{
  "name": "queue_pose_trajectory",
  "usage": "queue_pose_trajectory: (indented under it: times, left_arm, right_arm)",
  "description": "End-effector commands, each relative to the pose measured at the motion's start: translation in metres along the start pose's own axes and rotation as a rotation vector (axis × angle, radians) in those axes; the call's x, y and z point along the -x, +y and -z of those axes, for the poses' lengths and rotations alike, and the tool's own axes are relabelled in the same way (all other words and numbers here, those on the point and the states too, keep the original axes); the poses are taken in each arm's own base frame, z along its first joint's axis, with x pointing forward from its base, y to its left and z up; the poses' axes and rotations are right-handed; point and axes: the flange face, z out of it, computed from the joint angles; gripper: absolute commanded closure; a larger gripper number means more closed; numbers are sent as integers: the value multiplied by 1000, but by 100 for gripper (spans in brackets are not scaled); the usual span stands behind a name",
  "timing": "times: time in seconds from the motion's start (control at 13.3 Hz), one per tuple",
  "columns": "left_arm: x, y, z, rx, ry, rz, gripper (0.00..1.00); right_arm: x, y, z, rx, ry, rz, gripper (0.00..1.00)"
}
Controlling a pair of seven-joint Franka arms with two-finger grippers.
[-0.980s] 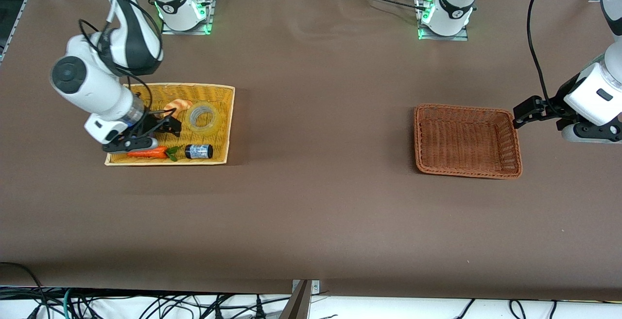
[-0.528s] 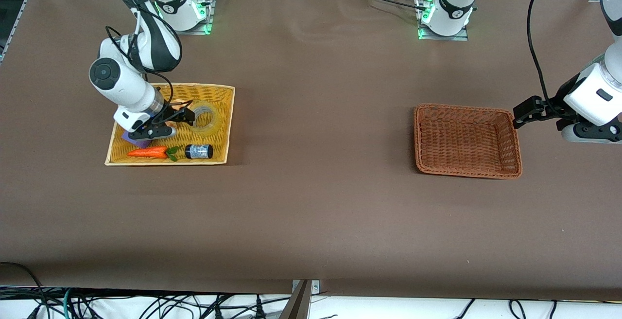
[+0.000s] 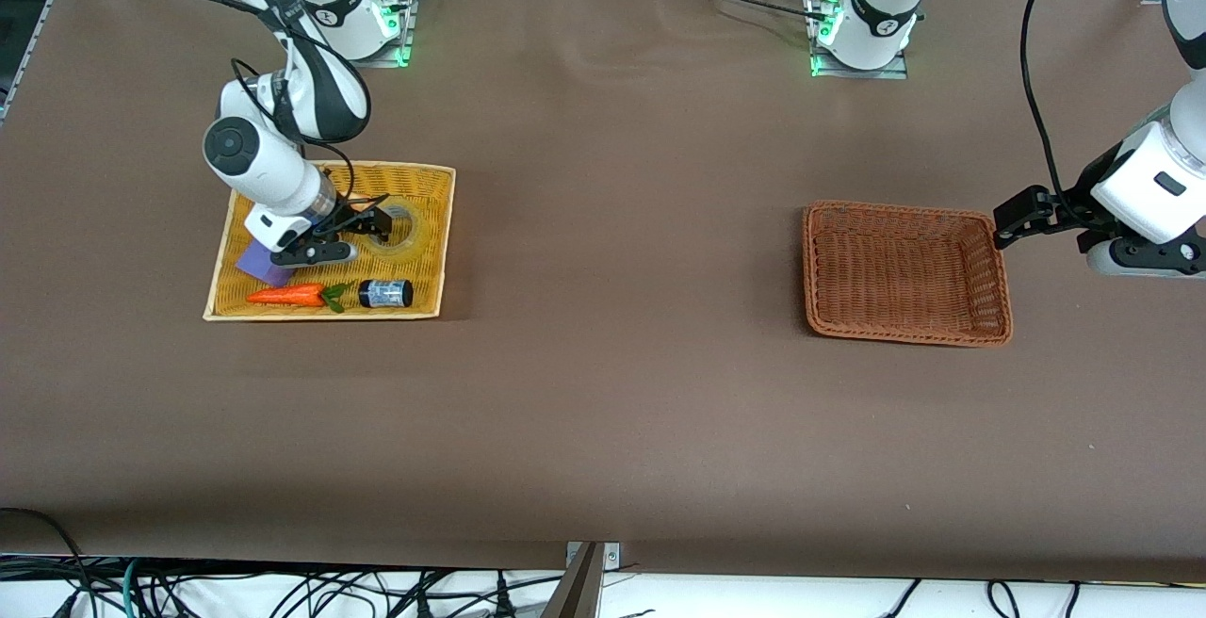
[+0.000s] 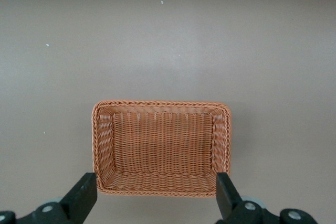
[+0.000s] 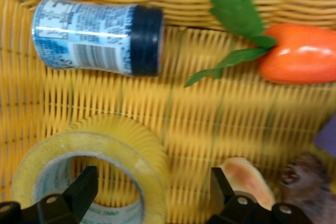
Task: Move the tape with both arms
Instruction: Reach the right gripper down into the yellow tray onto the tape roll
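Observation:
The tape [image 3: 403,228] is a yellowish clear ring lying flat in the yellow wicker tray [image 3: 430,183] at the right arm's end of the table. It also shows in the right wrist view [image 5: 89,166]. My right gripper [image 3: 363,228] is open and low over the tray, with one finger over the tape's hole and the other outside its rim. My left gripper [image 3: 1010,219] is open and empty, waiting in the air beside the brown basket [image 3: 904,271] at the left arm's end; that basket is empty and also shows in the left wrist view [image 4: 161,148].
In the yellow tray lie a small dark bottle with a blue label [image 3: 385,294], an orange toy carrot [image 3: 287,295], a purple piece [image 3: 256,262] and a croissant [image 5: 247,179] mostly hidden under the right gripper.
My right arm has swung across the tray from above the carrot toward the tape and lowered, so its open fingers now straddle the tape's rim. The left arm has not moved.

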Motion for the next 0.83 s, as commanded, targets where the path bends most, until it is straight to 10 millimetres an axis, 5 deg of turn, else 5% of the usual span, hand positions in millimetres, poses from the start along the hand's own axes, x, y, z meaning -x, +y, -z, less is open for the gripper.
queue_pose_trajectory:
  times: [0.0, 0.23, 0.53, 0.75]
  left_arm:
    - [-3, 1, 6, 14, 4, -14, 0]
    - [-3, 1, 6, 14, 4, -14, 0]
    - [-3, 1, 5, 14, 2, -14, 0]
    - [-3, 1, 5, 14, 2, -14, 0]
  right_arm:
    - [3, -4, -7, -8, 9, -18, 29]
    - [1, -4, 1, -5, 10, -18, 94]
    - [-17, -10, 60, 15, 21, -29, 100]
    - [-50, -51, 131, 17, -27, 8, 100]
